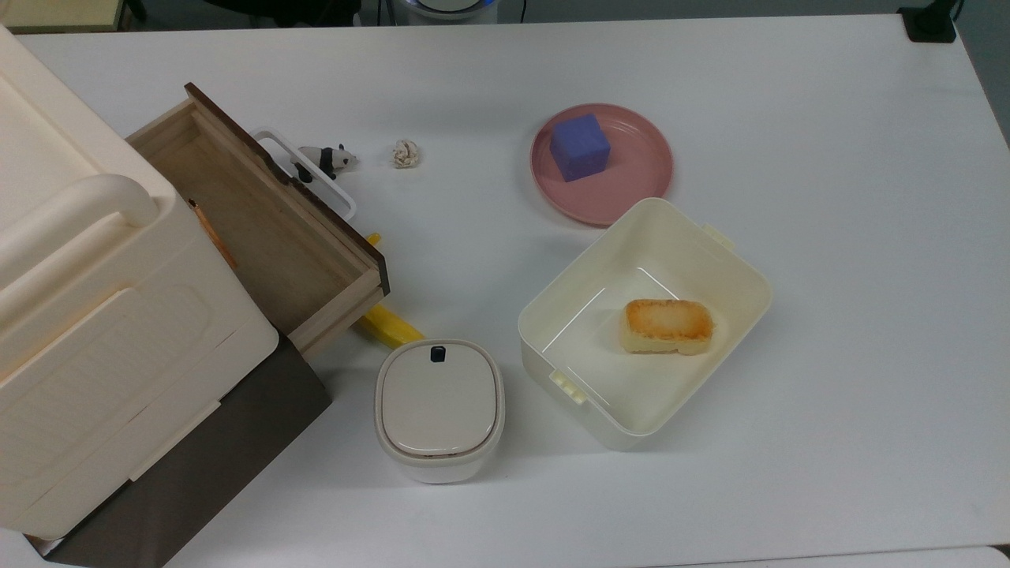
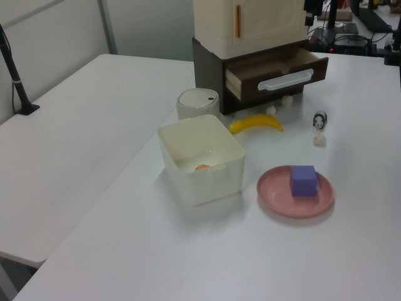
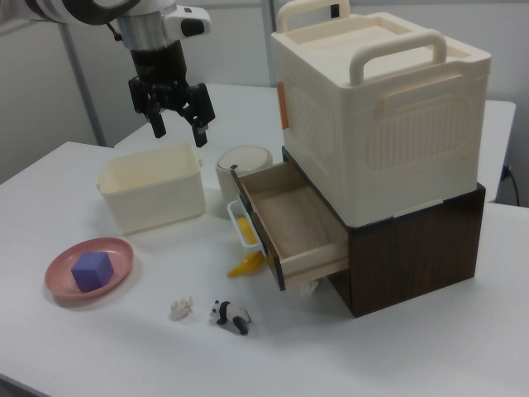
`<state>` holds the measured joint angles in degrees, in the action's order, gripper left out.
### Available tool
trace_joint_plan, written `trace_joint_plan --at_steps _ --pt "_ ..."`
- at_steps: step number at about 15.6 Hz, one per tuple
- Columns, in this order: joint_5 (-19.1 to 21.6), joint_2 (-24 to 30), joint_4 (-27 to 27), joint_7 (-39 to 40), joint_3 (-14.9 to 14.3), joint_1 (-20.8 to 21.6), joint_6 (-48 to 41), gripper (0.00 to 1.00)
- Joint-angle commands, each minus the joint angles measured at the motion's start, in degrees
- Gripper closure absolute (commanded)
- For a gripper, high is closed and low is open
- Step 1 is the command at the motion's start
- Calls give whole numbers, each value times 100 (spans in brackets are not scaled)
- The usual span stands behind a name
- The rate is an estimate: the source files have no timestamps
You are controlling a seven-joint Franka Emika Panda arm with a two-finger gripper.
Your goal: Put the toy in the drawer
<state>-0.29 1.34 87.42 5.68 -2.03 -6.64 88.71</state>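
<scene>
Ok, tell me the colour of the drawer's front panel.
Dark brown, with a white loop handle; the drawer front shows best in the left view.

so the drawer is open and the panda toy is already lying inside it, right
Not quite. The drawer is open, but the panda toy is not inside it: it lies on the table in front of the drawer, next to the paper ball, as the right view shows.

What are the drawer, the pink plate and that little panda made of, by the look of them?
The drawer looks like pale unfinished wood: grain shows on its floor and walls, with a dark brown front panel and a white, probably plastic, handle. The plate appears to be matte plastic, evenly pink, though glazed ceramic is possible. The panda seems to be moulded plastic or rubber, smooth and painted.
</scene>
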Motion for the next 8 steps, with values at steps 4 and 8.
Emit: trace_joint_plan --at_steps 4,8 --pt "-541 121 302 459 194 84 -309 0" --pt "-674 174 521 504 212 102 -424 0"
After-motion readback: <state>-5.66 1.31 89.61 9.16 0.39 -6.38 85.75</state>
